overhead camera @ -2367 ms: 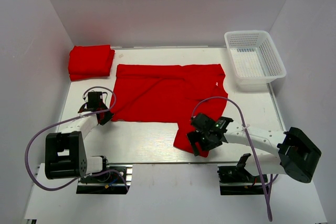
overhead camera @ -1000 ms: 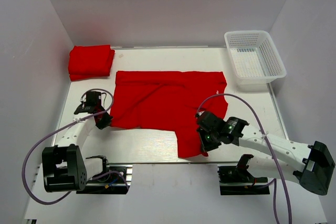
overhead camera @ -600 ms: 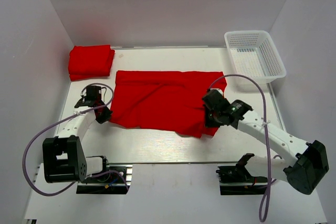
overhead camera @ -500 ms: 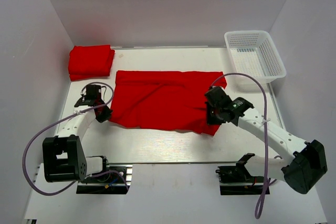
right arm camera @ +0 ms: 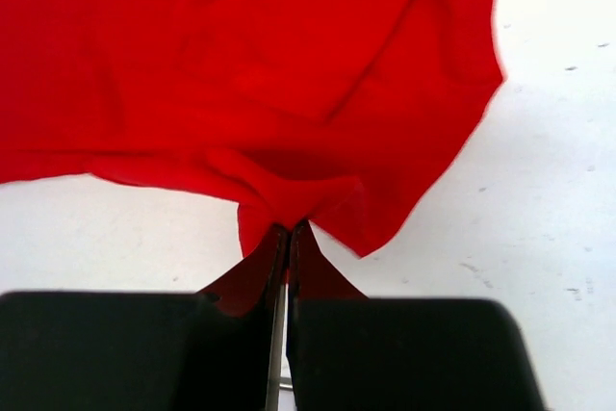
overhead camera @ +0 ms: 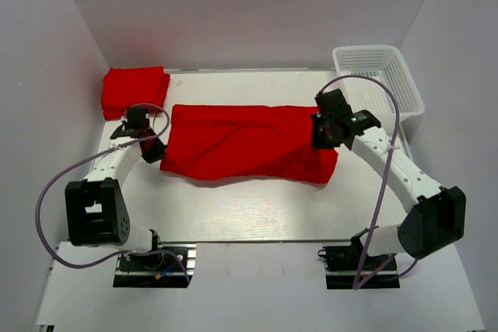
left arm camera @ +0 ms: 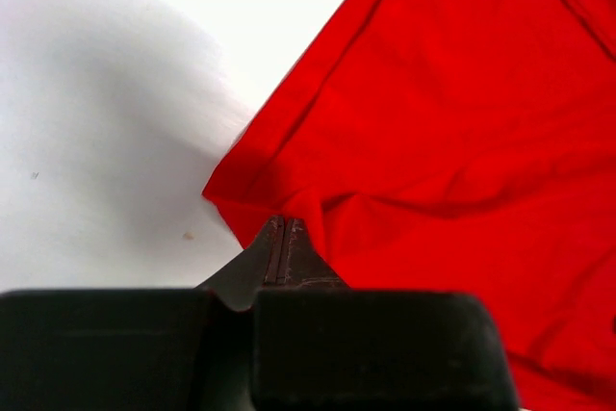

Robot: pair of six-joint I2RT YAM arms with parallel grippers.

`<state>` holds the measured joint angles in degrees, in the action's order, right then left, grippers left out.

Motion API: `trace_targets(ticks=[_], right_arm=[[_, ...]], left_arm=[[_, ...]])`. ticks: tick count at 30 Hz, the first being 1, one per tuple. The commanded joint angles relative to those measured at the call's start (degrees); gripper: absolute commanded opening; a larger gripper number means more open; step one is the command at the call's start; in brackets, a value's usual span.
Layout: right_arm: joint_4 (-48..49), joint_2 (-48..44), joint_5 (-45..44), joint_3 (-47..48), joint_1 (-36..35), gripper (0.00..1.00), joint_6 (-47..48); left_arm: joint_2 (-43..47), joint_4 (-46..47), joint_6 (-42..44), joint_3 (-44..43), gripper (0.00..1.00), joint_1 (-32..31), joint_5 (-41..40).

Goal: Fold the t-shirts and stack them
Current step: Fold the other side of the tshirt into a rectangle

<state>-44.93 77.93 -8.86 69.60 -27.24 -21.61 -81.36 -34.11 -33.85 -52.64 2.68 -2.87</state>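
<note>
- Top view: found loose t-shirt (overhead camera: pixel 241 141) mid-table, bunched into a wide band; folded stack (overhead camera: pixel 134 91) far left, white basket (overhead camera: pixel 379 87) far right
- Left wrist: left gripper (left arm camera: pixel 282 238) pinched tight on the shirt's left corner
- Right wrist: right gripper (right arm camera: pixel 287 238) clamped on a bunched fold of the same shirt
- Judged mid first fold; next, lay the carried edge flat and level, then release both ends
</note>
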Motion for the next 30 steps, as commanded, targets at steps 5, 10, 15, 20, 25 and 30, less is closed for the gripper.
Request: trace_targets(ticks=[5,10,15,20,25,30], right_arm=[[-0.3,6.6,1.6,7.0,5.5,0.0,5.0],[0.9,8.8,2.1,9.3,8.2,0.0,5.8],[1.9,12.3,4.5,11.3,10.3,0.0,6.5],[4.2,14.6,4.2,13.3,11.5,0.0,7.6],[4.9,18.9,5.3,16.1,12.4,0.0,9.9],[6.7,22.8,7.3,18.5,13.4,0.0,12.2]], left_arm=[[-6.9,1.6,0.0,-8.3,0.0,0.3,-0.9],[-10.4,2.9,0.0,-12.8,0.0,0.3,-2.1],[-12.9,4.3,0.0,-15.6,0.0,0.3,-3.4],[-15.2,7.0,0.0,-18.1,0.0,0.3,-4.0],[-17.5,10.8,0.9,-19.4,0.0,0.3,-5.2],[-20.1,13.5,2.0,-20.7,0.0,-0.2,-4.6]])
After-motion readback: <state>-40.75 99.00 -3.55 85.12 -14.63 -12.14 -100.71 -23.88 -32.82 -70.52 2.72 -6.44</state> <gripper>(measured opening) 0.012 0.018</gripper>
